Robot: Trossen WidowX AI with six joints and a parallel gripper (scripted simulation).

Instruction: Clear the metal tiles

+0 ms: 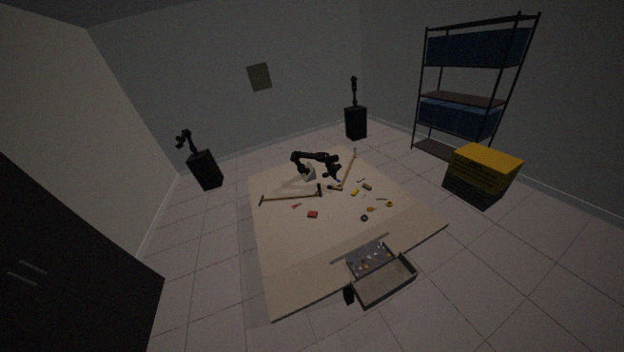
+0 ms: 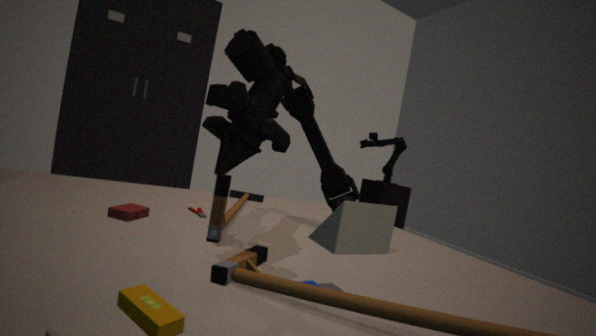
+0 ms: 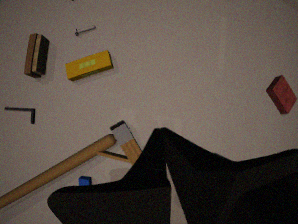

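Observation:
My gripper (image 1: 333,177) (image 2: 220,172) (image 3: 160,133) is shut and empty, above the table near the two tools' grip ends. A long wooden-handled tool with a wide black crosspiece (image 1: 290,196) (image 2: 236,208) lies at the left. Its upright grip block (image 2: 218,209) is just below my fingertips in the exterior view; contact cannot be told. A second long wooden-handled tool (image 1: 348,170) (image 2: 386,309) (image 3: 55,172) has a small hooked far end. The steel bench plate (image 1: 353,264) bears several small tiles. The catch box (image 1: 384,283) adjoins its outer side and looks empty.
A yellow block (image 1: 355,192) (image 2: 150,309) (image 3: 90,66), a brown block (image 1: 366,186) (image 3: 36,55), a red block (image 1: 312,214) (image 2: 128,212) (image 3: 282,95) and red-handled pliers (image 1: 296,205) (image 2: 198,212) lie around. A pale wedge (image 2: 363,227) stands at the arm's base.

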